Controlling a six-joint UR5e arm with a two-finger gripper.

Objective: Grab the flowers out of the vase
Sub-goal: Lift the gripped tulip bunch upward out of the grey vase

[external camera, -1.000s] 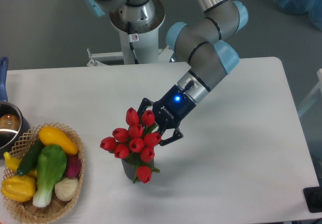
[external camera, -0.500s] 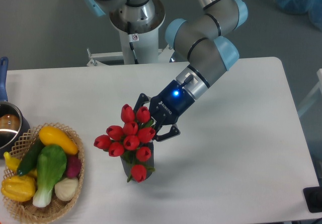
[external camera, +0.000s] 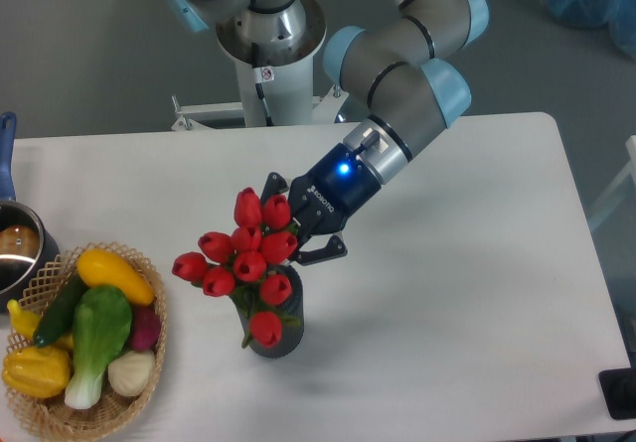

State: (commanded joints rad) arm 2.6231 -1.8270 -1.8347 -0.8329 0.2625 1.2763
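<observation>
Camera view: jaws of the gripper (external camera: pixel 295 231) clamp the flowers (external camera: pixel 241 259); stems upright in the vase (external camera: pixel 275 334), buds now shifted up-left.

the bunch of red tulip buds with green stems (external camera: pixel 241 263) sticks up out of the small dark grey round vase (external camera: pixel 275 331). the red buds sit close together and lean to the left. one bud hangs low over the front of the vase. the vase stands upright on the white table.
</observation>
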